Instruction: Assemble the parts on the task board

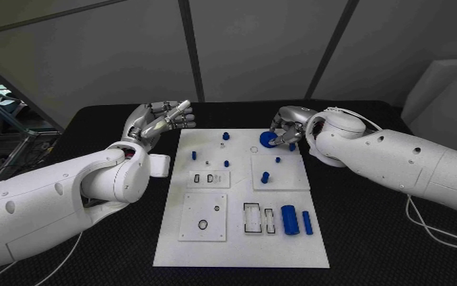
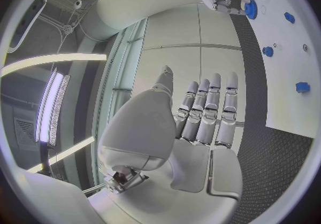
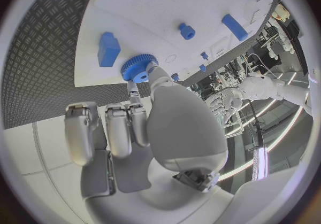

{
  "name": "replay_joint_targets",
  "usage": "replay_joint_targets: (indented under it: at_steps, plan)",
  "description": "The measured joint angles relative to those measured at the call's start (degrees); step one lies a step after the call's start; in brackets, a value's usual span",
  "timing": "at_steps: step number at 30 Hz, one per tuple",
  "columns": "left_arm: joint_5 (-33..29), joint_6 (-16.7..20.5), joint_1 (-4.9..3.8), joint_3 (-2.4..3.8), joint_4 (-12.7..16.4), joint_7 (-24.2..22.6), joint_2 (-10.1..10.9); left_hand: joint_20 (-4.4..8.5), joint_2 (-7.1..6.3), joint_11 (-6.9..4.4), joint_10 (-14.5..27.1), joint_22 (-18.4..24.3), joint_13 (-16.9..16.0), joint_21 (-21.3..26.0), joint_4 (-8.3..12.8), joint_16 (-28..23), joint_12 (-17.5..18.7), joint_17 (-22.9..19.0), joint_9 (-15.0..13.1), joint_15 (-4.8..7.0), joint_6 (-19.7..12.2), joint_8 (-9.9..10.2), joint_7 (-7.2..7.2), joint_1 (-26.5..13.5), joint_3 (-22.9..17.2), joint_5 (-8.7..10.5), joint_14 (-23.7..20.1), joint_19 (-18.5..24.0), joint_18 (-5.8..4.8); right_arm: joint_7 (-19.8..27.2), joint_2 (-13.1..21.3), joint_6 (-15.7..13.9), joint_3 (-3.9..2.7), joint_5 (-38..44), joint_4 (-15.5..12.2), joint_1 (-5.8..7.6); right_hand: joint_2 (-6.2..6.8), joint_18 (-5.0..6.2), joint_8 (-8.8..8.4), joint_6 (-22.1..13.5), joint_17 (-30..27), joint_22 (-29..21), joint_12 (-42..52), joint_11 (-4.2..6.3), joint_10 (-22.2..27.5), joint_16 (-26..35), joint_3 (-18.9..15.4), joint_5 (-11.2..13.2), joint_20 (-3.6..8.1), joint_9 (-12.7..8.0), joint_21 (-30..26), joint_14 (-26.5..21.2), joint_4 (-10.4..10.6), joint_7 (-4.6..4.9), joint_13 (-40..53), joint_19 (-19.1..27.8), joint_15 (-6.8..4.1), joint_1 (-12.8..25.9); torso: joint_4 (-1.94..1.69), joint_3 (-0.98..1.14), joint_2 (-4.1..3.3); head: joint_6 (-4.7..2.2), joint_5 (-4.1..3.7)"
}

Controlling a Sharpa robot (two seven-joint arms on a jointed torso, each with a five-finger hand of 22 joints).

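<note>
While pinched: small blue toothed plastic gear (image 3: 138, 68) by silver right hand (image 1: 286, 127), at white rectangular task board (image 1: 238, 246) far edge.
Left hand (image 1: 157, 122): fingers apart, empty.
Risk: shallow fingertip hold; likely slipped, tilted, dropped.

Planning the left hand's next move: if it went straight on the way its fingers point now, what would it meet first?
Probably the table or the board on it: the left hand, open and holding nothing, points down at a slant over the black table, left of the task board. Depth is unclear.

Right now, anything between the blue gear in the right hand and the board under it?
Nothing visible. The right hand pinches the blue gear over a bare patch of the white board; the nearest blue pegs stand off to the side.
</note>
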State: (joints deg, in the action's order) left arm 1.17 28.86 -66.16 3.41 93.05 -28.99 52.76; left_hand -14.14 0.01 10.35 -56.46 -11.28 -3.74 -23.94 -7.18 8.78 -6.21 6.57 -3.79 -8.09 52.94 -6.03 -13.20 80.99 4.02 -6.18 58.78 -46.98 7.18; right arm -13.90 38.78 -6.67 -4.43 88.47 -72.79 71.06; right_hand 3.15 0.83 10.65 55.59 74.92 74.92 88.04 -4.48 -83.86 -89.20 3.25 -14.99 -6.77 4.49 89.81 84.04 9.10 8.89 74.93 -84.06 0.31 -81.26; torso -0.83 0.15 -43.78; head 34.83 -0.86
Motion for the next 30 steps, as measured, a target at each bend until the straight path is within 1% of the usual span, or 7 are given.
replay_joint_targets:
  at_steps: [3,4,9,11,23,26,30]
  plan:
    - [0.0,0.0,0.0,0.0,0.0,0.0,0.0,0.0,0.0,0.0,0.0,-0.1,0.0,0.0,0.0,0.0,0.0,0.0,0.0,0.0,0.0,0.0,0.0,0.0,0.0,0.0,0.0,0.0,0.0,-0.4,0.1,-0.2,0.02,0.6,-0.2,-0.02,0.02,0.0,0.39,1.2,0.0,0.0,0.7,0.2,-0.2,0.0,0.9,-0.8,0.0,0.0,0.0,0.0,-0.2,-0.4,0.0,0.0,0.0,0.0,-0.03,0.0,0.01,0.0,-0.01]
    - [0.0,0.0,0.0,0.0,0.0,0.0,0.0,0.0,0.0,0.0,0.0,-0.1,0.0,0.0,0.0,0.0,0.0,0.0,0.0,0.0,0.0,0.0,0.0,0.0,0.0,0.0,0.0,0.0,0.0,-0.6,0.1,-0.3,0.03,0.8,-0.3,-0.04,0.06,0.0,0.46,1.5,0.0,0.0,1.0,0.62,-0.2,0.0,1.2,-0.9,0.0,0.1,0.0,0.0,-0.3,-0.53,0.0,0.0,-0.04,0.1,-0.03,0.0,0.01,0.01,-0.01]
    - [0.0,-0.1,0.0,0.0,0.0,0.1,0.0,0.0,0.0,0.0,0.0,0.0,0.0,0.0,0.0,0.0,0.0,0.0,0.0,0.0,0.0,0.0,0.0,0.0,0.0,0.0,0.0,0.0,0.0,-0.7,0.3,-1.7,0.09,1.7,-1.0,-0.2,-0.26,0.0,0.48,2.1,0.0,0.0,1.8,0.9,-0.3,-0.5,2.2,0.1,0.44,0.4,0.0,0.0,-0.7,-0.56,0.0,0.0,-0.43,0.4,-0.03,0.0,0.04,0.05,-0.02]
    - [0.0,-0.1,0.0,0.0,-0.1,0.2,0.0,0.0,0.0,0.0,0.0,0.0,0.0,0.0,0.0,0.0,0.0,0.0,0.0,0.0,0.0,0.0,0.0,0.0,0.0,0.0,0.0,0.0,0.0,-0.7,0.5,-2.5,0.09,2.0,-1.4,-0.22,-0.34,0.0,0.43,2.2,0.0,0.0,1.8,1.03,-0.2,-0.5,3.2,-1.4,0.44,0.4,0.0,-0.2,-1.1,-0.48,0.0,0.0,-0.64,0.3,-0.04,0.01,0.04,0.01,-0.02]
    - [0.0,-0.2,0.0,0.0,-0.3,0.3,0.1,0.0,0.0,0.0,0.0,0.0,0.0,0.0,0.0,0.0,0.0,0.0,0.0,0.0,0.0,0.0,0.0,0.0,0.0,0.0,0.0,0.0,0.0,-0.5,2.0,-8.1,0.04,3.7,-8.5,-0.24,-0.56,0.02,-0.15,2.3,0.0,0.0,1.8,1.11,-0.1,-0.5,3.9,-2.2,0.65,0.4,0.0,0.0,-1.3,-0.37,0.0,0.2,-0.84,0.1,-0.07,-0.01,0.12,-0.23,0.19]
    - [0.0,-0.2,0.0,0.0,-0.3,0.3,0.1,0.0,0.0,0.0,0.0,0.0,0.0,0.0,0.0,0.0,0.0,0.0,0.0,0.0,0.0,0.0,0.0,0.0,0.0,0.0,0.0,0.0,0.0,-0.6,1.5,-8.9,0.04,4.5,-9.6,-0.24,-0.56,0.01,-0.25,2.3,0.0,0.0,1.8,1.11,-0.1,-0.5,4.0,-2.2,0.65,0.4,0.0,0.0,-1.3,-0.37,0.0,0.2,-0.84,0.1,-0.07,-0.04,0.12,-0.32,0.35]
    - [0.0,-0.2,0.0,0.0,-0.5,0.4,0.1,0.0,0.0,0.0,0.0,0.0,0.0,0.0,0.0,0.0,0.0,0.0,0.0,0.0,0.0,0.0,0.0,0.0,0.0,0.0,0.0,0.0,0.0,-1.0,-1.1,-9.8,0.04,6.4,-9.9,-0.23,-0.56,0.02,-0.42,2.3,0.0,0.0,1.8,1.11,-0.1,-0.5,4.1,-1.8,0.65,0.4,0.0,0.0,-1.4,-0.37,0.0,0.2,-0.83,0.1,-0.07,-0.07,0.12,-0.38,0.5]
